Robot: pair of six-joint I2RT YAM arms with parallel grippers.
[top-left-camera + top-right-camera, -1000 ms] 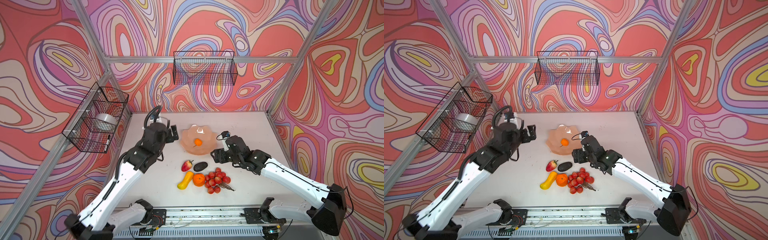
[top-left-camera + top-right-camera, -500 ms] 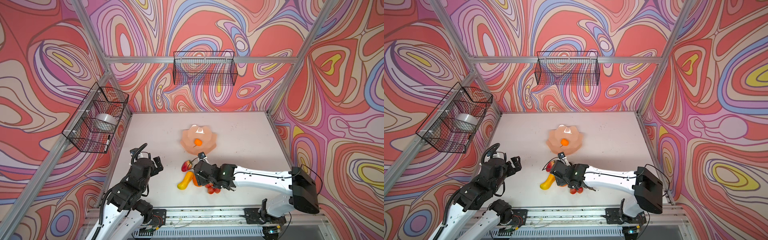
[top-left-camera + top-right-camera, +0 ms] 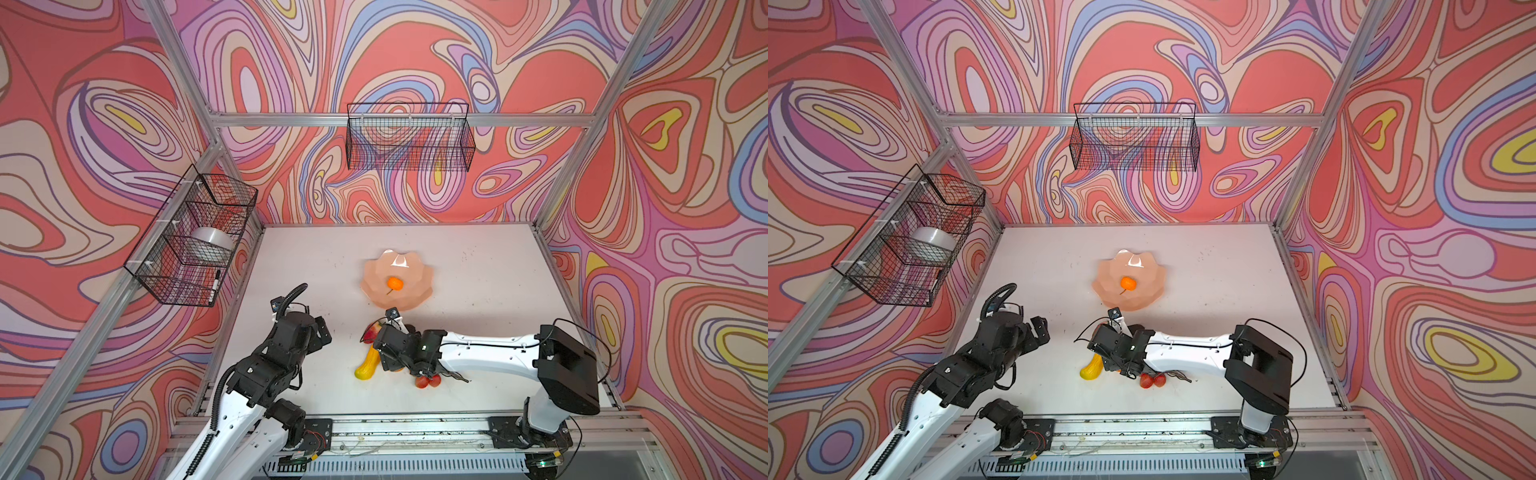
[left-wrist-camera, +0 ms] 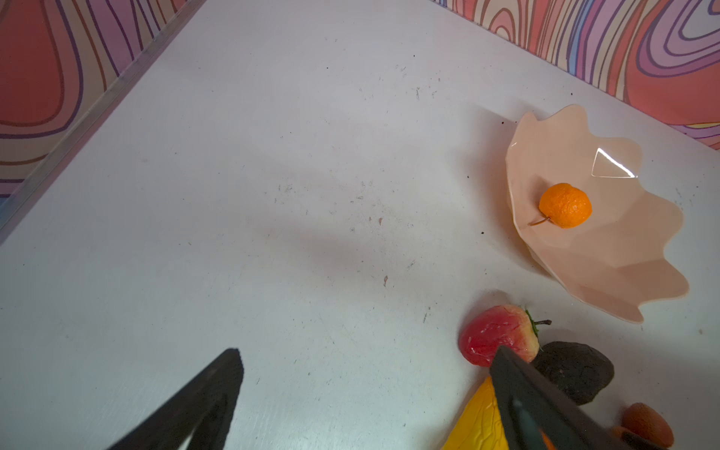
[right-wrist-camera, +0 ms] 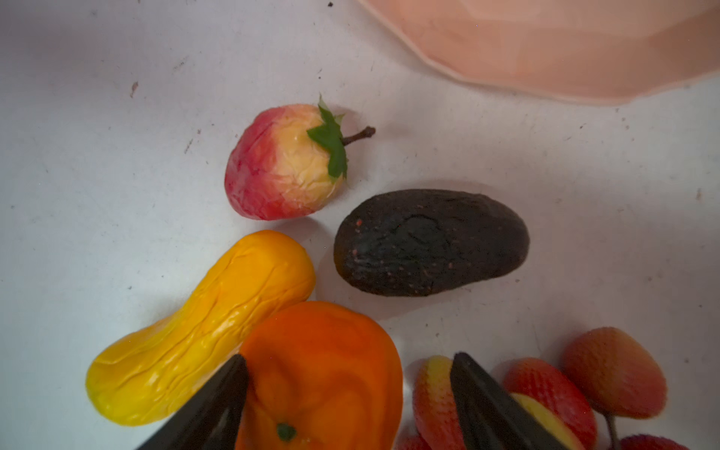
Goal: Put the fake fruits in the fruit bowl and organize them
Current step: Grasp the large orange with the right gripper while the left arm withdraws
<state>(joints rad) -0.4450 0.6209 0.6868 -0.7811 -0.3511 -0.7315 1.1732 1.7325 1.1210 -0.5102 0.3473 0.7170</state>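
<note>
The peach-pink fruit bowl [image 3: 419, 291] [image 3: 1150, 286] holds the small orange [image 3: 395, 284] [image 4: 565, 205]. In front of it lie the strawberry [image 5: 280, 163], the avocado [image 5: 428, 241], the yellow gourd [image 3: 366, 365] [image 5: 202, 323], the larger orange [image 5: 323, 366] and the red grapes [image 3: 1152, 380] [image 5: 611, 374]. My right gripper [image 5: 348, 357] is down over this cluster, open, its fingers straddling the larger orange: one wedged between it and the gourd, the other among the grapes. My left gripper [image 4: 367, 350] [image 3: 324, 332] hangs wide open over bare table, left of the strawberry [image 4: 495, 335].
A black wire basket [image 3: 409, 137] hangs on the back wall. Another wire basket [image 3: 195, 237] on the left wall holds a white roll and a marker. The right arm's body covers much of the fruit cluster in both top views. A metal rail [image 3: 415, 428] runs along the front edge.
The right arm swung from beside the bowl down onto the fruit cluster, fingers now around the larger orange. The left arm drew back from the bowl toward the front left.
</note>
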